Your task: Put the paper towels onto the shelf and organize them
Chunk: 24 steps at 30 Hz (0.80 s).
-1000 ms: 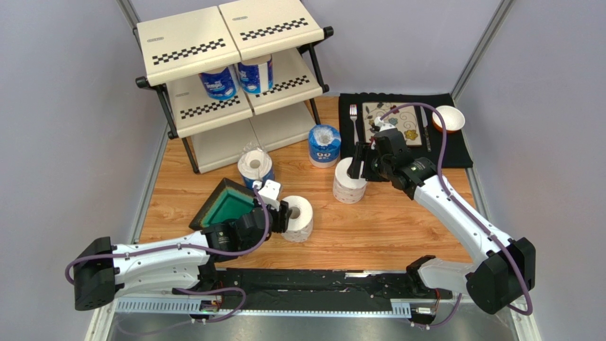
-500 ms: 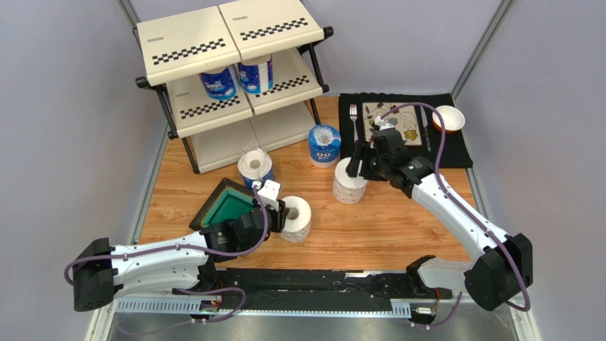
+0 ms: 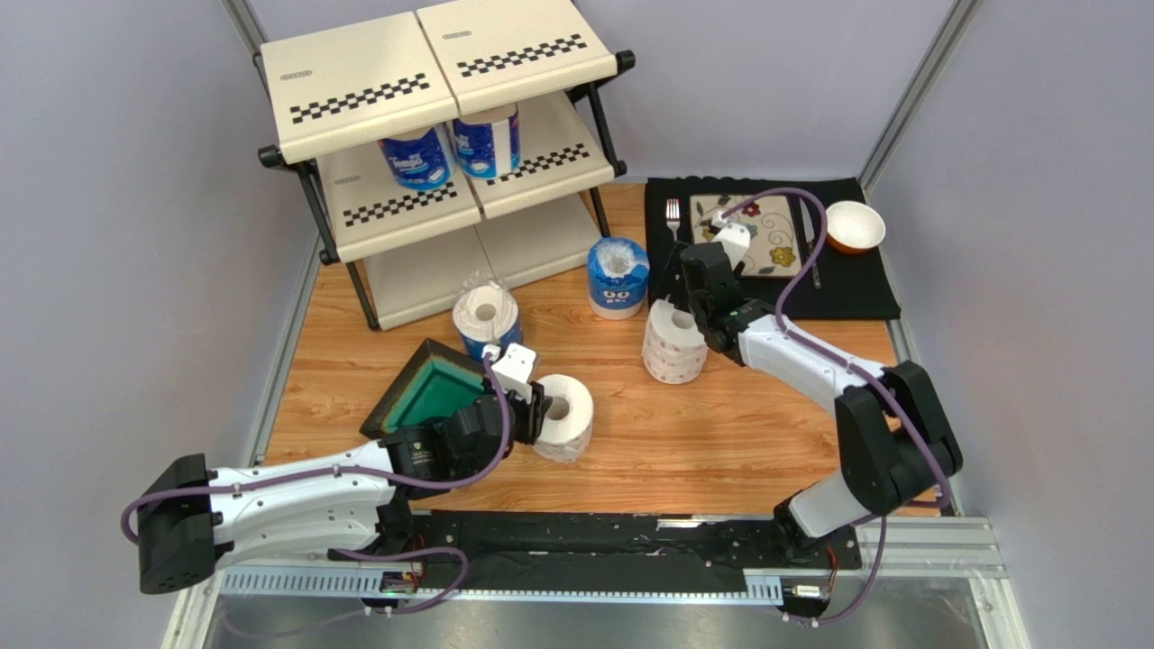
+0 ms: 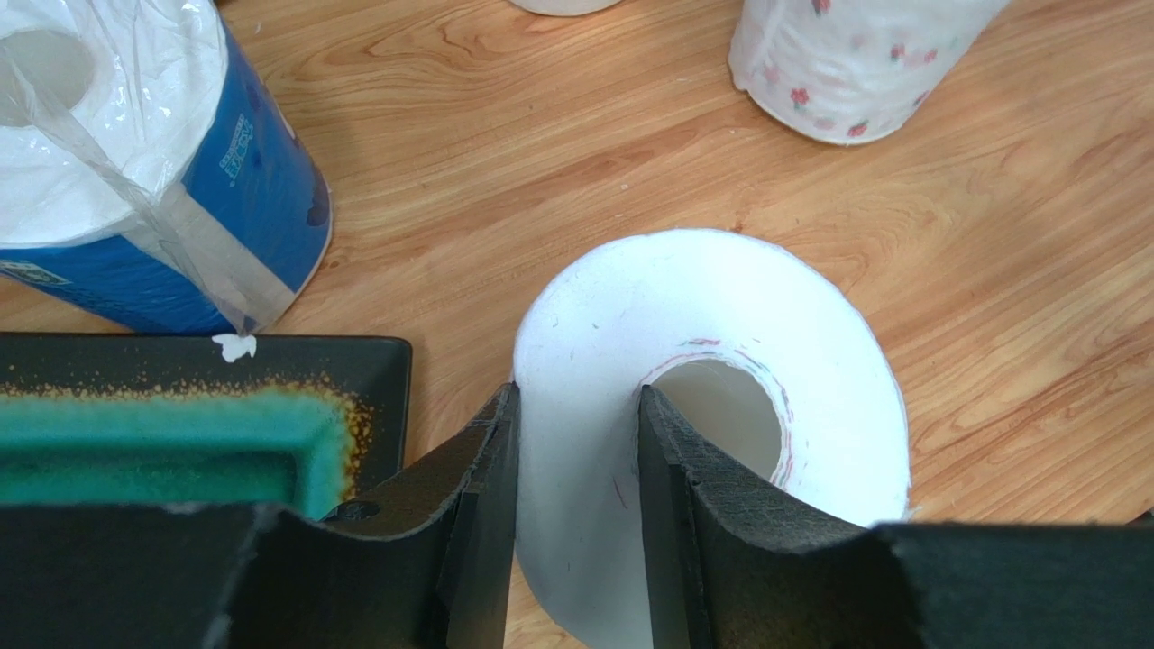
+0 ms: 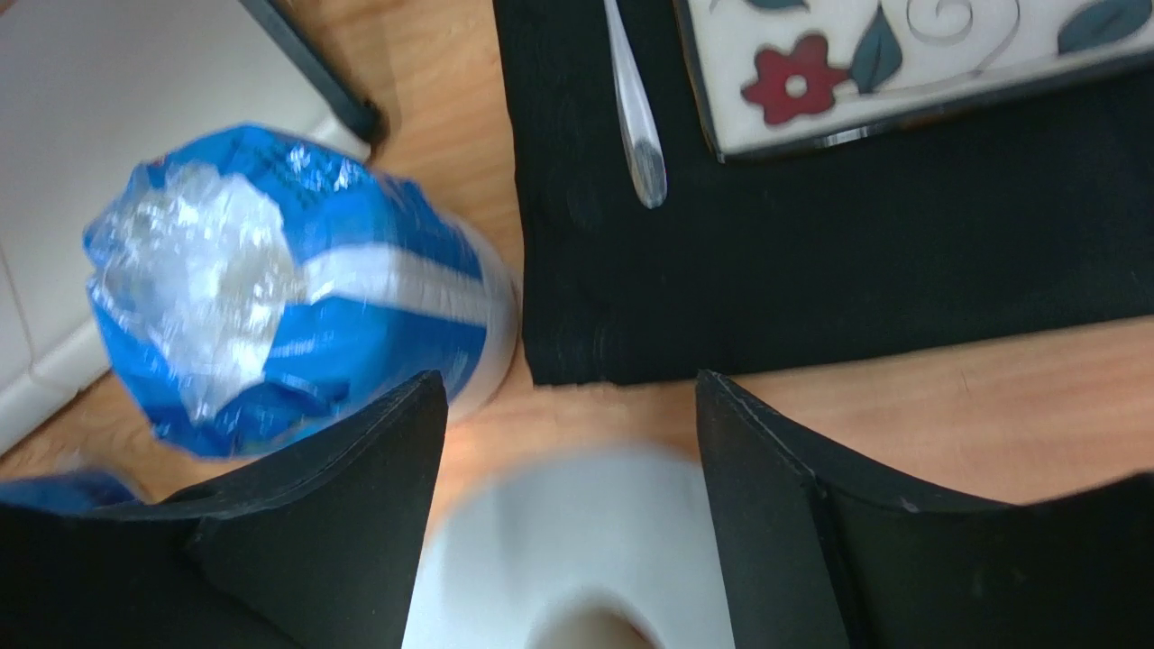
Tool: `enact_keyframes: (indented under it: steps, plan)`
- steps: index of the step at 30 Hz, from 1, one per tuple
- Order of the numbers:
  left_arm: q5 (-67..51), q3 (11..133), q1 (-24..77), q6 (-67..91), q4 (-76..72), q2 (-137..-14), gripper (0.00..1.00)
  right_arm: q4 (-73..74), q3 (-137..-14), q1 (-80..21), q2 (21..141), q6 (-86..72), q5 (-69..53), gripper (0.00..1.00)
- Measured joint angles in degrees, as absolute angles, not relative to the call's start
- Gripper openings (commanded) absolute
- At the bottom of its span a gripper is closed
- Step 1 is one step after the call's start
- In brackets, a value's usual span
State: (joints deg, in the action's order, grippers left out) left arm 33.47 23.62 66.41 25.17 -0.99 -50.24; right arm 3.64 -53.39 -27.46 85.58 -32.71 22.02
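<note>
Two robot arms work at paper towel rolls on a wooden table (image 3: 732,433), in front of a three-tier shelf (image 3: 366,81).

The left gripper (image 4: 579,406) is pinched shut on the wall of a plain white roll (image 4: 704,298), one finger down the hollow core and one outside. The right gripper (image 5: 569,386) hangs with its jaws apart over a flowered roll (image 3: 673,345), gripping nothing. Two shelved blue rolls (image 3: 416,160) sit on the middle tier. Two loose blue rolls (image 3: 618,277) stand on the table nearby. The rolls look light and soft and would likely dent if squeezed, and the plastic wrap may be slippery. Holding one by the core wall or across its sides seems safest.
</note>
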Motion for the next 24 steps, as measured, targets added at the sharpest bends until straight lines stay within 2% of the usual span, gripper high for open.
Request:
enact_keyframes:
  steps: [9, 15, 21, 22, 24]
  plan:
    - [33.50, 23.64, 66.41, 24.08, -0.58, -49.50, 0.38, -26.94, -46.33, -27.40, 95.55, -22.20, 22.57, 0.75]
    - [33.50, 23.64, 66.41, 24.08, -0.36, -49.34, 0.38, -43.22, -46.30, -27.18, 101.84, -17.23, 19.22, 0.75]
    - [33.50, 23.64, 66.41, 24.12, 0.64, -48.42, 0.38, -44.14, -49.58, -26.28, 104.97, -16.67, 14.83, 0.78]
    - [33.52, 23.64, 66.41, 24.10, 0.69, -48.36, 0.38, -43.11, -50.65, -25.93, 105.60, -17.17, 13.93, 0.85]
    - [33.50, 23.64, 66.41, 24.12, 0.75, -48.34, 0.38, -40.51, -53.43, -25.04, 107.15, -18.90, 11.55, 0.85]
